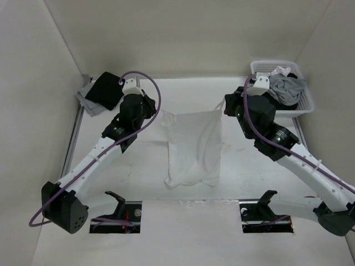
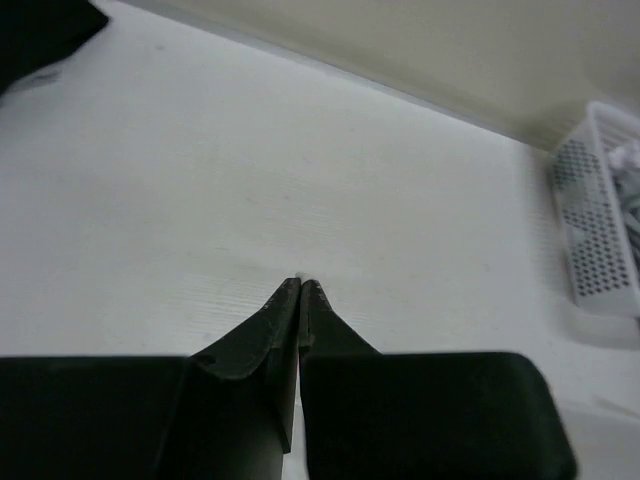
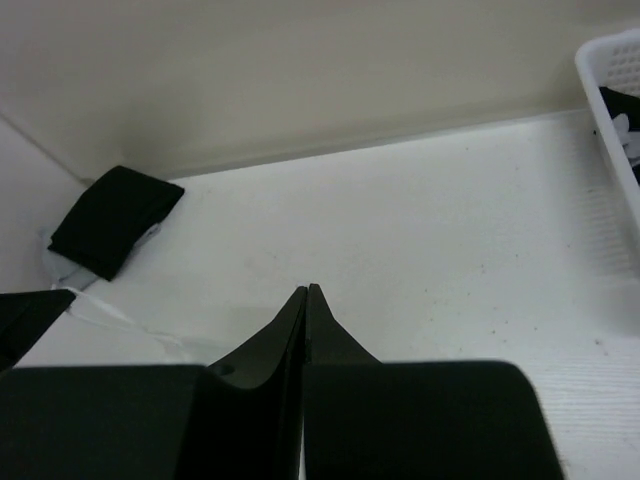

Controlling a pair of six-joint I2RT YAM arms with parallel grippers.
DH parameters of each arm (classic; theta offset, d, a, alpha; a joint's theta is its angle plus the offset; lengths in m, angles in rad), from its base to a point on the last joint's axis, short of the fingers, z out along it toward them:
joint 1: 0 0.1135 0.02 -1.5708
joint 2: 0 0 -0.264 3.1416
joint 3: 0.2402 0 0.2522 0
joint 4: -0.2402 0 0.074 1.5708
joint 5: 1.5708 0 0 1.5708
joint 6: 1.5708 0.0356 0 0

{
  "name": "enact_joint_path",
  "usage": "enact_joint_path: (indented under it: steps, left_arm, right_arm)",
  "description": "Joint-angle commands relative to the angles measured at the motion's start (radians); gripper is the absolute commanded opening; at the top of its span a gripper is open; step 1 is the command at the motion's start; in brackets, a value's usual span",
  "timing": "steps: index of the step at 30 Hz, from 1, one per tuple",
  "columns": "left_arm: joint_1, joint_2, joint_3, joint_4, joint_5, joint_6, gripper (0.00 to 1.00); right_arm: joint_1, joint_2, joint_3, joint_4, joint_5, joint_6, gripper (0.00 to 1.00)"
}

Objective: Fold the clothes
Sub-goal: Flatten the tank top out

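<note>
The clothes (image 1: 191, 147), a white sleeveless top, hang and trail down the middle of the table between both arms, with the lower hem resting on the surface. My left gripper (image 1: 157, 109) is shut at the top left corner. In the left wrist view a speck of white fabric shows at its closed tips (image 2: 301, 282). My right gripper (image 1: 226, 104) is shut at the top right, and a thin strap runs from the top up to it. The right wrist view shows its jaws (image 3: 306, 288) pressed together and a thin white strap (image 3: 130, 325) lying to the left.
A folded black garment (image 1: 105, 90) lies on a grey one (image 1: 89, 101) at the back left corner. A white perforated basket (image 1: 304, 105) with grey and white clothes (image 1: 288, 88) stands at the back right, just behind my right arm. White walls enclose the table.
</note>
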Motion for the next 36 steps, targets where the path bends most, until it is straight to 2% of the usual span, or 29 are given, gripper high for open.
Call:
enact_joint_path:
  steps: [1, 4, 6, 11, 12, 16, 18, 20, 23, 25, 27, 28, 29, 30, 31, 32, 34, 35, 36]
  left_arm:
    - [-0.124, -0.113, 0.171, 0.109, 0.041, 0.038, 0.0]
    - [-0.21, -0.229, 0.212, 0.073, -0.008, 0.067, 0.0]
    - [-0.249, -0.279, 0.232, 0.049, -0.039, 0.078, 0.0]
    - [-0.405, -0.36, 0.336, -0.005, -0.162, 0.174, 0.0]
    - [-0.46, -0.366, 0.368, -0.006, -0.194, 0.206, 0.0]
    - [-0.59, -0.368, 0.415, 0.006, -0.277, 0.286, 0.0]
    - [-0.646, -0.368, 0.403, 0.027, -0.324, 0.326, 0.0]
    - [-0.648, -0.369, 0.366, 0.058, -0.353, 0.351, 0.01]
    - [-0.57, -0.353, 0.279, 0.084, -0.363, 0.355, 0.01]
    - [-0.397, -0.288, 0.185, 0.07, -0.291, 0.281, 0.02]
    - [-0.248, -0.218, 0.14, 0.053, -0.155, 0.195, 0.02]
    - [-0.138, -0.152, 0.123, 0.055, -0.065, 0.132, 0.02]
    - [-0.091, -0.117, 0.119, 0.062, -0.023, 0.103, 0.02]
    - [-0.01, 0.004, 0.129, 0.094, 0.04, 0.066, 0.02]
    - [0.001, 0.026, 0.135, 0.099, 0.045, 0.061, 0.02]
    - [0.032, 0.139, 0.173, 0.128, 0.059, 0.059, 0.02]
    - [0.067, 0.323, 0.284, 0.132, 0.083, 0.065, 0.03]
    - [0.079, 0.386, 0.33, 0.127, 0.096, 0.07, 0.03]
    - [0.102, 0.516, 0.447, 0.1, 0.113, 0.073, 0.04]
  right_arm:
    - [0.002, -0.109, 0.095, 0.044, -0.144, 0.011, 0.0]
    - [0.103, -0.175, 0.178, -0.016, -0.088, -0.025, 0.0]
    - [0.221, -0.207, 0.211, -0.044, 0.003, -0.05, 0.0]
    - [0.605, -0.213, 0.304, 0.02, 0.345, -0.258, 0.0]
    - [0.712, -0.197, 0.327, 0.095, 0.435, -0.36, 0.0]
    - [0.935, -0.149, 0.346, 0.365, 0.589, -0.663, 0.0]
    - [0.995, -0.131, 0.329, 0.532, 0.621, -0.826, 0.0]
    - [0.993, -0.126, 0.283, 0.663, 0.624, -0.919, 0.0]
    - [0.873, -0.138, 0.187, 0.714, 0.588, -0.903, 0.0]
    - [0.733, -0.134, 0.124, 0.618, 0.521, -0.764, 0.0]
    - [0.633, -0.123, 0.11, 0.486, 0.448, -0.62, 0.0]
    - [0.51, -0.108, 0.111, 0.347, 0.343, -0.46, 0.0]
    - [0.418, -0.098, 0.116, 0.253, 0.259, -0.343, 0.0]
    - [0.161, -0.053, 0.111, 0.128, 0.006, -0.127, 0.0]
    - [0.119, -0.043, 0.108, 0.123, -0.036, -0.104, 0.0]
    - [-0.047, 0.008, 0.087, 0.131, -0.198, -0.028, 0.0]
    - [-0.28, 0.171, 0.083, 0.168, -0.418, 0.066, 0.0]
    - [-0.338, 0.244, 0.1, 0.18, -0.469, 0.085, 0.0]
    - [-0.396, 0.345, 0.137, 0.191, -0.512, 0.103, 0.0]
